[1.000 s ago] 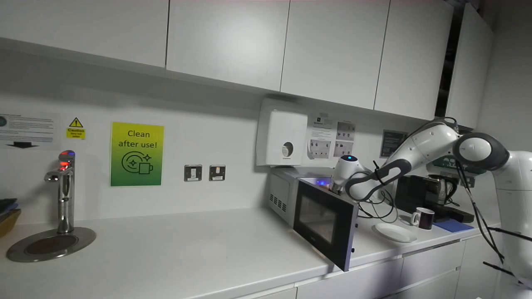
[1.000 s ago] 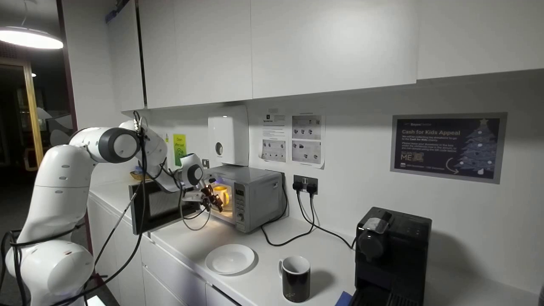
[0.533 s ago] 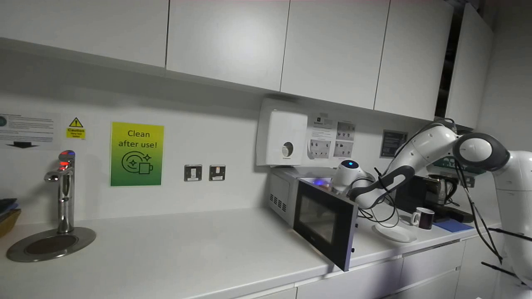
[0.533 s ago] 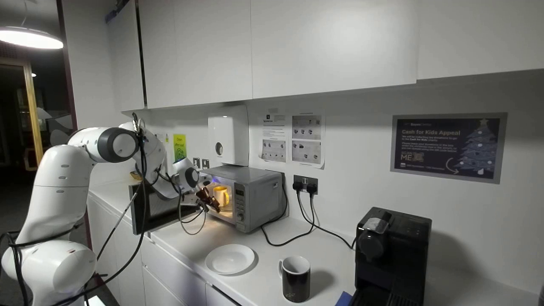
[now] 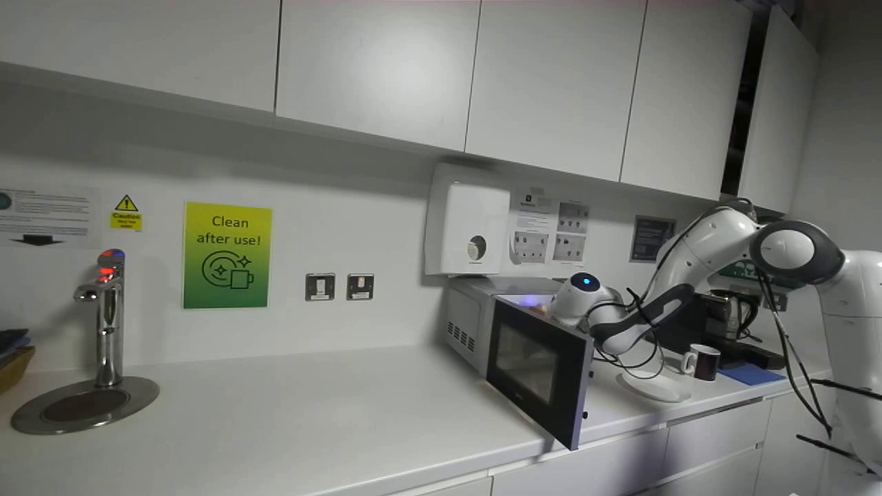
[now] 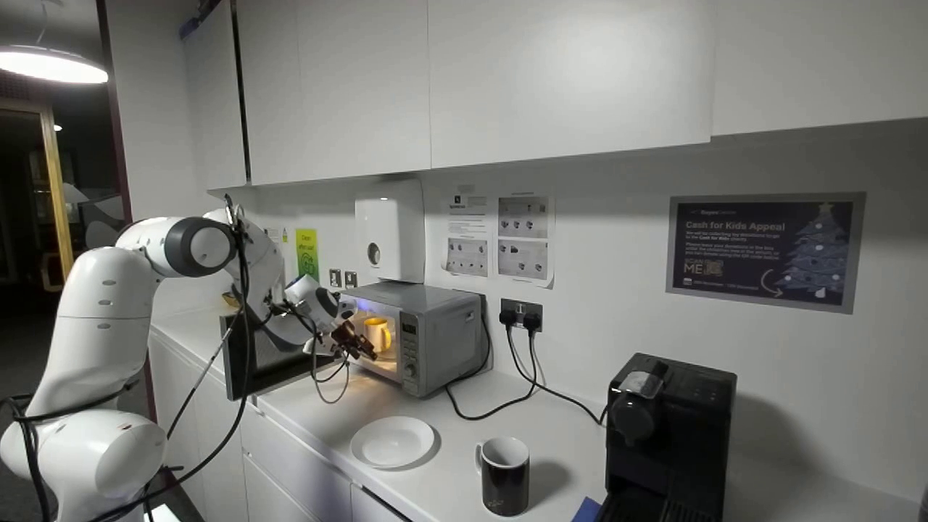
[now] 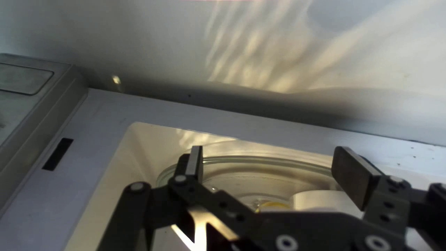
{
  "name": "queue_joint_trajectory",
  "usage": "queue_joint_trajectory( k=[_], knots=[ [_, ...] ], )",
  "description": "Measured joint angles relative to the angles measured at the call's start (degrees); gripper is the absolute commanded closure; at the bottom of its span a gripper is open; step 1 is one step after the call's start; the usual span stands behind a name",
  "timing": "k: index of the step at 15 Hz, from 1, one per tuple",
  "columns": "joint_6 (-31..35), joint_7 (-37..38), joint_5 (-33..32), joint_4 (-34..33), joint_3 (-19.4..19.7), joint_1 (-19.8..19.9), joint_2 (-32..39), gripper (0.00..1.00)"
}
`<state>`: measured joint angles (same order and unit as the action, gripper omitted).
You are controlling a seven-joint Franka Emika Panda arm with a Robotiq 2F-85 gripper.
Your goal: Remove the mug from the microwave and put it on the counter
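Note:
The mug [image 6: 377, 333], lit yellow, stands upright inside the microwave [image 6: 446, 341]. In the wrist view, part of the mug's pale body [image 7: 315, 199] shows beyond the gripper's linkage, with its yellow-edged handle on the left; the rest is hidden. The microwave [image 5: 472, 320] has its dark door [image 5: 537, 372] wide open. My gripper [image 6: 354, 341] is at the oven's opening, in front of the mug. In the wrist view, my gripper [image 7: 266, 157] is open with nothing between its fingertips. The white counter [image 5: 310, 413] runs under the microwave in both exterior views.
A white plate [image 6: 392, 444] and a black-and-white mug [image 6: 505, 475] stand on the counter before the microwave. A black coffee machine [image 6: 670, 435] is beyond them. Power cables [image 6: 482, 406] lie beside the oven. A tap [image 5: 109, 324] with a round drain stands at the far end.
My wrist has lowered and tilted toward level at the microwave opening, and the gripper has drawn back slightly. The mug, the door and the plate have not moved.

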<state>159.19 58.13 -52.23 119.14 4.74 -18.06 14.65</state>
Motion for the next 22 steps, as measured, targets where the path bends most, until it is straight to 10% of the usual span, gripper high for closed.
queue_joint_trajectory(
  k=[22],
  knots=[
    [4.03, 37.57, -36.64, -1.85, 2.9, 0.04, 1.5, 0.0]
  ],
)
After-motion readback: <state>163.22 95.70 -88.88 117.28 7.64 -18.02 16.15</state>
